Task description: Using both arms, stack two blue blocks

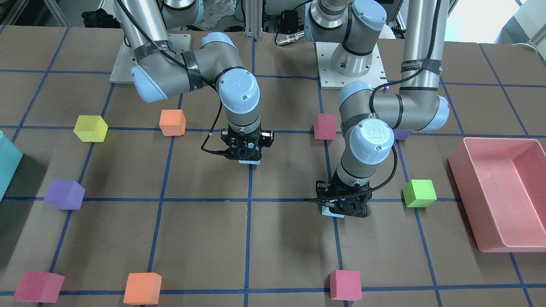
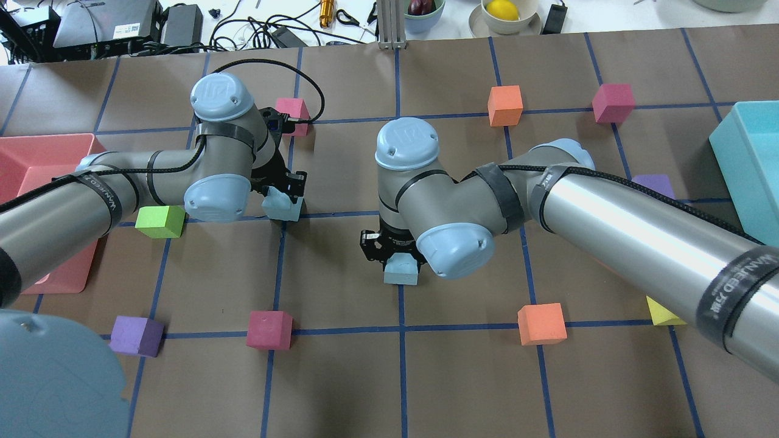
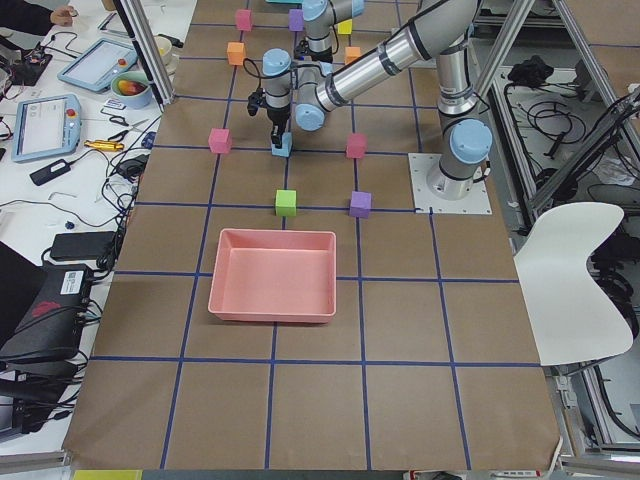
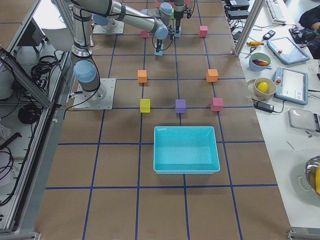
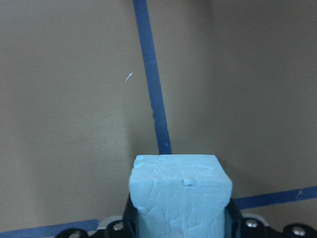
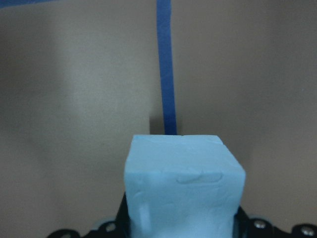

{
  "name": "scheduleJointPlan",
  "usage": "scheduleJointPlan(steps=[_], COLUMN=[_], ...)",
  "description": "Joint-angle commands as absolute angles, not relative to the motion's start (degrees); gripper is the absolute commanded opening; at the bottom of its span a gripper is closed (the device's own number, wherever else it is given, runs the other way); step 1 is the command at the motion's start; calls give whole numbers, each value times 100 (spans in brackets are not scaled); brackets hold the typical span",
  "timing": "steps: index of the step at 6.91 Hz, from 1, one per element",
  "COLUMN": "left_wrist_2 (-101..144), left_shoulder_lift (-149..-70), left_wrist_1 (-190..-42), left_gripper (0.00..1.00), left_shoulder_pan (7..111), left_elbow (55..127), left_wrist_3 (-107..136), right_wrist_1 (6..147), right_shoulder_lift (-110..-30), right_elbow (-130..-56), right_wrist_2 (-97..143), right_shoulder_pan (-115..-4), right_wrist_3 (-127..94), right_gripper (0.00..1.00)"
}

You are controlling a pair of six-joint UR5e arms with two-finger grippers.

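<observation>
I find the left pincer [image 2: 281, 193] clenched on a blue block [image 2: 282, 207] and the right pincer [image 2: 392, 249] on the second blue block [image 2: 401, 271], both low by the tabletop [image 2: 341, 377], well apart; one should rest flat before the other descends squarely.

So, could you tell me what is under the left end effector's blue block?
Brown table paper crossed by blue tape; the spot directly beneath the blue block is covered by it.
</observation>
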State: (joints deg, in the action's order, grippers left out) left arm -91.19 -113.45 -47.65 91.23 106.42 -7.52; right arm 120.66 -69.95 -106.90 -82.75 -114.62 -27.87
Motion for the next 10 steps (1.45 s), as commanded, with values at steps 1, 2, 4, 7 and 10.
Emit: scheduleJointPlan(steps=[1, 2, 4, 7, 10], left_wrist_2=[-9123, -9106, -9088, -9105, -8948], left_shoulder_lift=[-11242, -11189, -10918, -10303, -9810], left_wrist_1=[-4851, -5156, -5938, -6747, -7153], left_gripper=[0, 0, 0, 0, 0], left_shoulder_pan=[9132, 9175, 9202, 9255, 9482], left_elbow=[10574, 10399, 10178, 10187, 10230], left_wrist_3=[-756, -738, -738, -677, -187], right_wrist_1=[12445, 12445, 12480, 12551, 12019], right_shoulder_lift=[-6979, -6961, -6917, -6960, -7354], right_elbow=[-10881, -10881, -10881, -10829, -10391], right_wrist_2=[-8218, -8270, -8314, -8323, -8613], right_shoulder_pan=[-11487, -11487, -11487, -11322, -10813], right_wrist_3=[-2699, -2576, -2558, -2540, -2279], right_gripper=[0, 0, 61, 100, 100])
